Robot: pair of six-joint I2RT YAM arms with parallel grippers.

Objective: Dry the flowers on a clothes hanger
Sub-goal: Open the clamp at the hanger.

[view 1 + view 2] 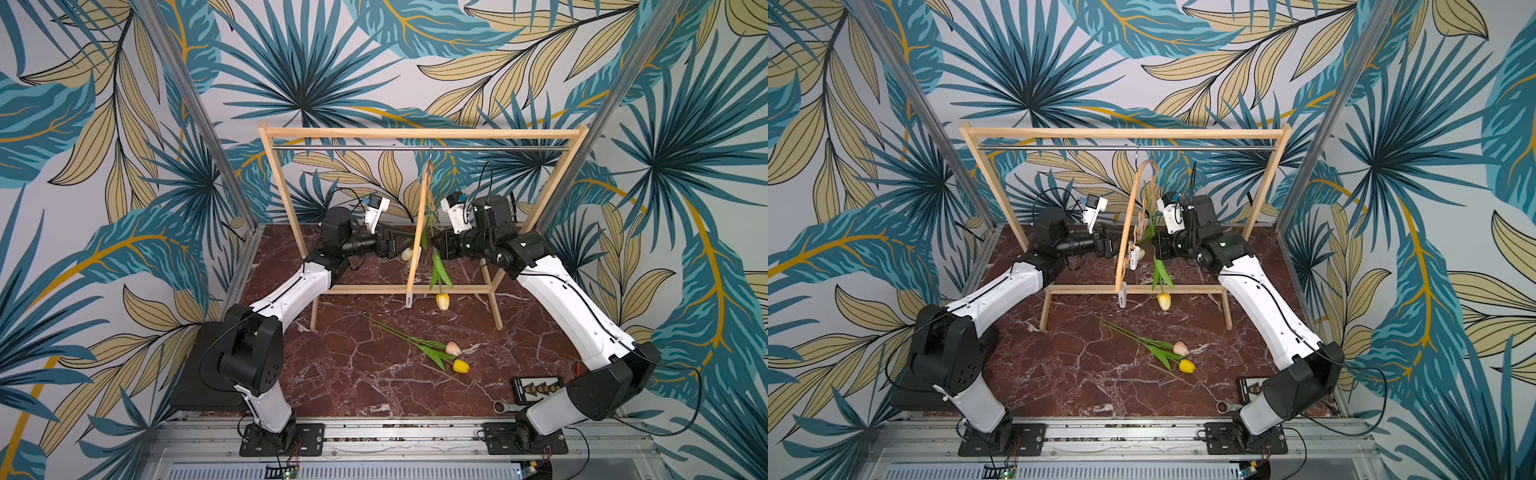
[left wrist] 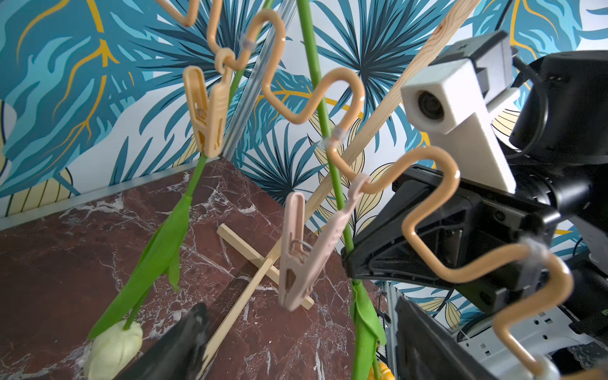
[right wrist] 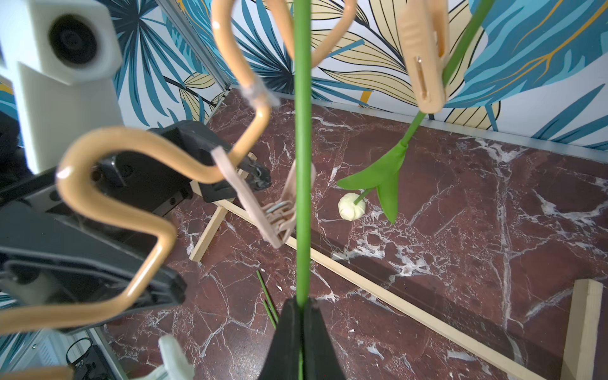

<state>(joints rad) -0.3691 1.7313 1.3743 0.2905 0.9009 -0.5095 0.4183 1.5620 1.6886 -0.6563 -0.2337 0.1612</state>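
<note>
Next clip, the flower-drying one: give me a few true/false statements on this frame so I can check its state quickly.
1. Two tulips lie on the table. True: the pink tulip and the bright yellow tulip.
2. The right gripper is open and empty. False: it is shut on the stem of the orange-yellow tulip, which hangs head down.
3. The cream tulip hangs head down from a peg on the clothes hanger. True.
4. The clothes hanger lies flat on the table. False: it hangs from the rack's metal rail.
5. The left gripper is shut. False: its jaws stand wide open.
</note>
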